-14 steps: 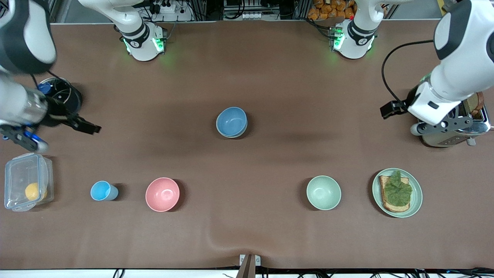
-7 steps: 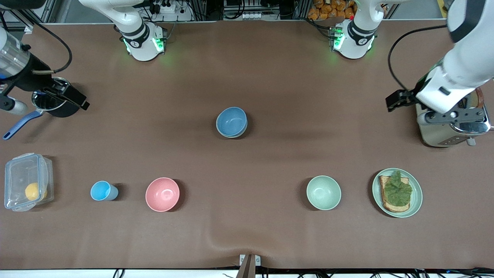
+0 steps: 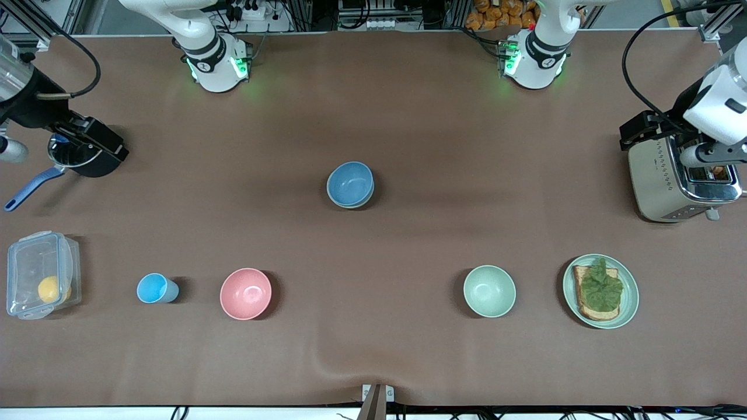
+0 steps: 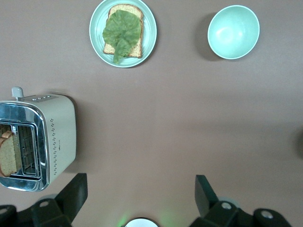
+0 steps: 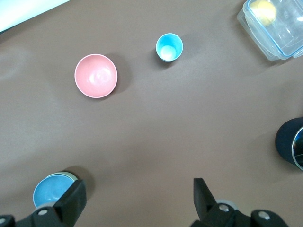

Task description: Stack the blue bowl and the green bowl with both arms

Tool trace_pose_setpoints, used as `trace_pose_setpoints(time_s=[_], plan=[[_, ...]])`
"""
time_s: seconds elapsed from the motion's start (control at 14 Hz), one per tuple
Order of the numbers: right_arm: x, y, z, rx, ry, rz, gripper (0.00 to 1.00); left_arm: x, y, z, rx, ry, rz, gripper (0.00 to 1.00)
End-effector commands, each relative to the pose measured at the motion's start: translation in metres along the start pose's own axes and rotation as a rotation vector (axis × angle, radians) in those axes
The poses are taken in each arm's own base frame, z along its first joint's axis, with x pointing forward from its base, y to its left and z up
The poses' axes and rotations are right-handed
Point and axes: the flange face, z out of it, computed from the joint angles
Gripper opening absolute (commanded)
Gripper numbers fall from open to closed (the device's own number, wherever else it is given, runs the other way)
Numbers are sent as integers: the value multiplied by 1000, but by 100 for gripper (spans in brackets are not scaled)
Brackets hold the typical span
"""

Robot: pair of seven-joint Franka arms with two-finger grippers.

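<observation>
A plain matte medium-blue round bowl [image 3: 350, 183] sits nested in a sage-green one whose rim barely shows. A plain pink round bowl [image 3: 245, 293], pale mint bowl [image 3: 489, 290] and light-blue cup [image 3: 153, 288] stand on the brown tabletop [image 3: 408, 146].

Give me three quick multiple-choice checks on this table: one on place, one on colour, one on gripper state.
1. Where is the blue bowl?
A. on the plate
B. mid-table, farther from the front camera than the pink bowl
C. in the clear box

2. What colour is the cup?
A. pink
B. yellow
C. light blue

3. How are the left gripper and right gripper?
A. both open, empty
B. left shut on a bowl
C. right shut on the cup

Key: B, it shows mid-table, higher in the front view; C, it is light blue throughout; A, each wrist view shows fingers spread with nothing between.
</observation>
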Motion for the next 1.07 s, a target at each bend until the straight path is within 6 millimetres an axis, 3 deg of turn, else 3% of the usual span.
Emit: trace_pose_setpoints(time_s=[0.0, 0.43, 1.0], plan=[[-8, 5, -14, -12, 23, -11, 100, -2, -4, -4, -40, -11, -8, 100], [-13, -4, -14, -17, 26, -25, 100, 3, -25, -1, -72, -15, 6, 100], [-10, -7, -10, -20, 24, -27, 100, 10, -19, -2, -65, 43, 18, 100]])
